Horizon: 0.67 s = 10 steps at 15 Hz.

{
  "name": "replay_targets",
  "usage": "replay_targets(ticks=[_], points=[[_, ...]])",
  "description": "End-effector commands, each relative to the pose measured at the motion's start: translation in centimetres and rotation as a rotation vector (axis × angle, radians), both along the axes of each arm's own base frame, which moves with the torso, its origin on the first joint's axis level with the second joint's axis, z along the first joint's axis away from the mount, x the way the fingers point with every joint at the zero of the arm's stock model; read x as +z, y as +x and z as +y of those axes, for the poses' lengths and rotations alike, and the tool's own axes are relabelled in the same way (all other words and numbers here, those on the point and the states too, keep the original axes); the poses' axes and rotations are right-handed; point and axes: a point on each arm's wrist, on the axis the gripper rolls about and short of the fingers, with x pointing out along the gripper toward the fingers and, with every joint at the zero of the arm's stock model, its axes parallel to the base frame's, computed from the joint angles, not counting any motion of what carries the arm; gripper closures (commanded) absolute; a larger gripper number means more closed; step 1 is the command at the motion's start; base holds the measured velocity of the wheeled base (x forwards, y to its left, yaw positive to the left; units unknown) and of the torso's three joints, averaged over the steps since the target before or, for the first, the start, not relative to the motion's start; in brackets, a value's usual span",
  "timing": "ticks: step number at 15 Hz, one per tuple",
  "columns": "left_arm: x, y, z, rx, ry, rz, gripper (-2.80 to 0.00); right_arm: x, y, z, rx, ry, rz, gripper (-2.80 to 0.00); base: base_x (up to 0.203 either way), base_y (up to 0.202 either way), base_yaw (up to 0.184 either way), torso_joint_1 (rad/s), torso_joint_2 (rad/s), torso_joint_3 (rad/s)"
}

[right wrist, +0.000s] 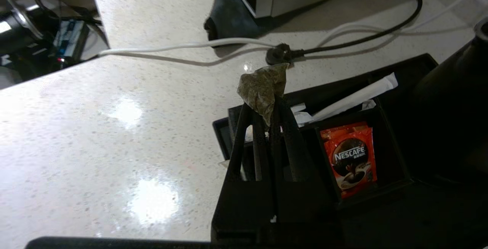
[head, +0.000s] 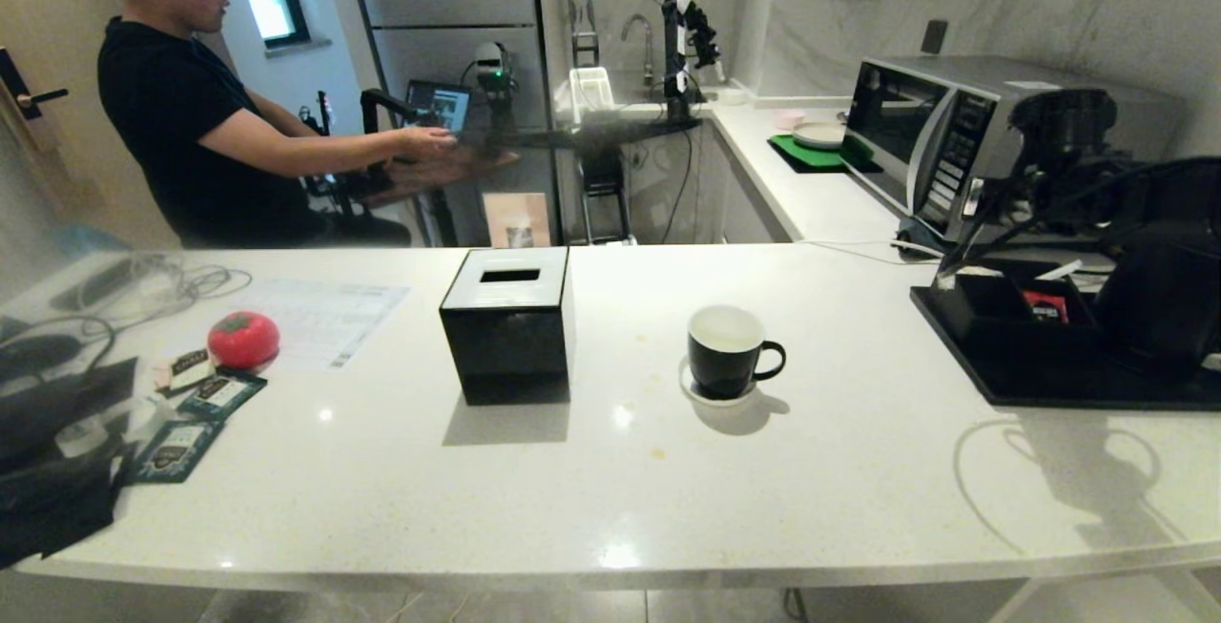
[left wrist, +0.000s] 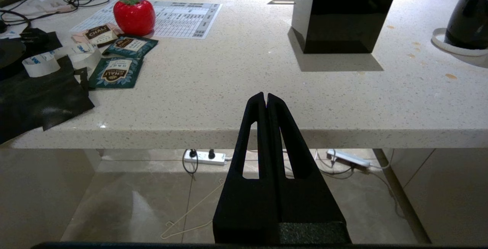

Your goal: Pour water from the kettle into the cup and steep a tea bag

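My right gripper [right wrist: 267, 106] is shut on the tea bag [right wrist: 263, 87], a crumpled greyish pouch sticking out past the fingertips. It hangs over the back left corner of the black tray [right wrist: 225, 127]. The matte black kettle [head: 1159, 303] stands on that tray at the far right, beside the right arm [head: 1059, 141]. In the middle of the counter the black cup [head: 725, 361] stands on its small white saucer [head: 689, 386], well to the left of the right gripper. I cannot tell whether water is in it. My left gripper [left wrist: 265, 95] is shut and empty, parked before the counter's front edge.
A black cube box [head: 508, 322] stands left of the cup. Teal sachets [head: 196, 413], a red tomato-shaped object [head: 243, 339] and cables lie at the far left. A red packet [right wrist: 352, 157] sits in the tray. A microwave [head: 954, 136] stands behind, and a person [head: 191, 98] sits beyond the counter.
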Motion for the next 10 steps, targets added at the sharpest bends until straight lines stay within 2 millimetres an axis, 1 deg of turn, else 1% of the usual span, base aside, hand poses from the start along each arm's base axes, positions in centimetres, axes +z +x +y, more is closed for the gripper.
replay_targets(ticks=[1, 6, 8, 10], points=[[0.0, 0.0, 0.0, 0.001, -0.001, -0.001, 0.00, 1.7, -1.1, 0.4, 0.005, -0.003, -0.033, 0.00, 0.000, 0.000, 0.000, 0.000, 0.00, 0.000], [0.0, 0.0, 0.0, 0.001, -0.001, -0.001, 0.00, 4.4, -2.9, 2.2, 0.043, -0.006, -0.088, 0.00, 0.000, 0.000, 0.000, 0.000, 0.00, 0.000], [0.0, 0.0, 0.0, 0.001, -0.001, -0.001, 0.00, 5.1, -3.8, 2.9, 0.059, -0.007, -0.094, 0.00, 0.000, 0.000, 0.000, 0.000, 0.00, 0.000], [0.0, 0.0, 0.0, 0.001, -0.001, -0.001, 0.00, 5.2, -4.6, 3.7, 0.077, -0.008, -0.114, 0.00, 0.000, 0.000, 0.000, 0.000, 0.00, 0.000]])
